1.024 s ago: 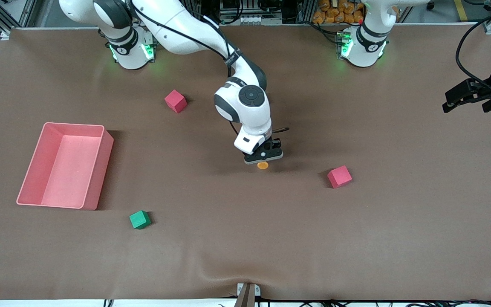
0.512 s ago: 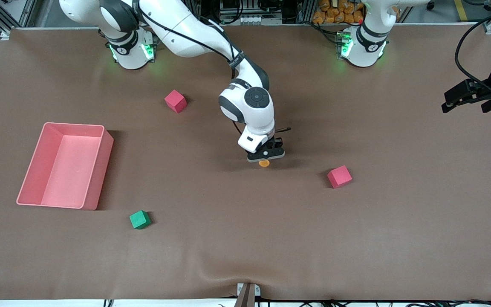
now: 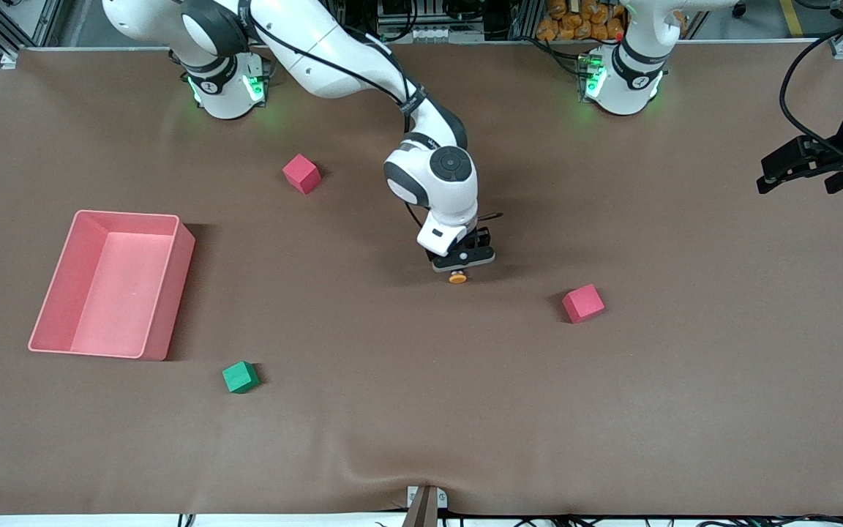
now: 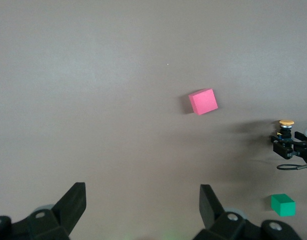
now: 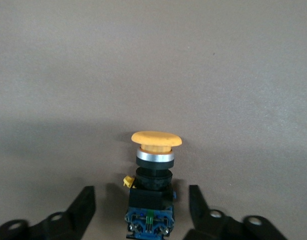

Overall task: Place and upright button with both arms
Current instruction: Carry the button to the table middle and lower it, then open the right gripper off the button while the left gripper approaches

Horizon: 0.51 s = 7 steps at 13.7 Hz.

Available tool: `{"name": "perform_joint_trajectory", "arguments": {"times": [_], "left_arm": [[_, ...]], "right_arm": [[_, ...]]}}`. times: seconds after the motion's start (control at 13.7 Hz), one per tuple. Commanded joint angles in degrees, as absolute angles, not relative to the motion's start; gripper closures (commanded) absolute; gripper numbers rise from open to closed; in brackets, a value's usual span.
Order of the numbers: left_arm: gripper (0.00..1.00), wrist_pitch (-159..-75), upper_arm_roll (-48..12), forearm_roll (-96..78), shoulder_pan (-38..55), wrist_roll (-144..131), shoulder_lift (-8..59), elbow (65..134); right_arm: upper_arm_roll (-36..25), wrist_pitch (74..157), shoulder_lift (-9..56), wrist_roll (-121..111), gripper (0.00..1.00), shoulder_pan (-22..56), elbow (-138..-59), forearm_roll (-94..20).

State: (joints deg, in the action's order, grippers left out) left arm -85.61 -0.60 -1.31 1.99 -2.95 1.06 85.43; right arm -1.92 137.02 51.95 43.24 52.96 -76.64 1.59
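Observation:
The button [image 3: 456, 277] rests on the brown table near its middle, its orange cap toward the front camera. In the right wrist view the button [image 5: 152, 175] shows the cap, a silver ring, a black body and a blue end. My right gripper [image 3: 463, 262] is low over it and open. The right gripper [image 5: 141, 195] has a finger on each side of the button's body, with a gap to each. My left gripper [image 3: 764, 176] waits open in the air at the left arm's end of the table. Nothing is between the left gripper [image 4: 143, 192] fingers, and the button [image 4: 286, 127] shows far off.
A pink tray [image 3: 165, 293] lies toward the right arm's end. One pink-red cube [image 3: 582, 303] sits beside the button toward the left arm's end, another pink-red cube [image 3: 301, 173] nearer the bases. A green cube [image 3: 240, 377] lies closer to the front camera.
My right gripper has opened and let go of the button, after shifting slightly toward the bases with it. The left arm has stayed in place.

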Motion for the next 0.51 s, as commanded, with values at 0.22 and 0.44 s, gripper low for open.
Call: {"name": "perform_joint_trajectory", "arguments": {"times": [0.22,0.44], "left_arm": [[0.00,-85.5,-0.7,-0.5,3.5,-3.5,1.3,84.5],[0.00,-87.3,-1.1,-0.9,4.5,-3.8,2.5,84.5]], "right_arm": [[-2.6,128.5,48.0,44.4,0.00,52.1,-75.1,1.6],[-2.6,121.0,44.5,43.4,0.00,49.1,-75.2,1.8]]}}
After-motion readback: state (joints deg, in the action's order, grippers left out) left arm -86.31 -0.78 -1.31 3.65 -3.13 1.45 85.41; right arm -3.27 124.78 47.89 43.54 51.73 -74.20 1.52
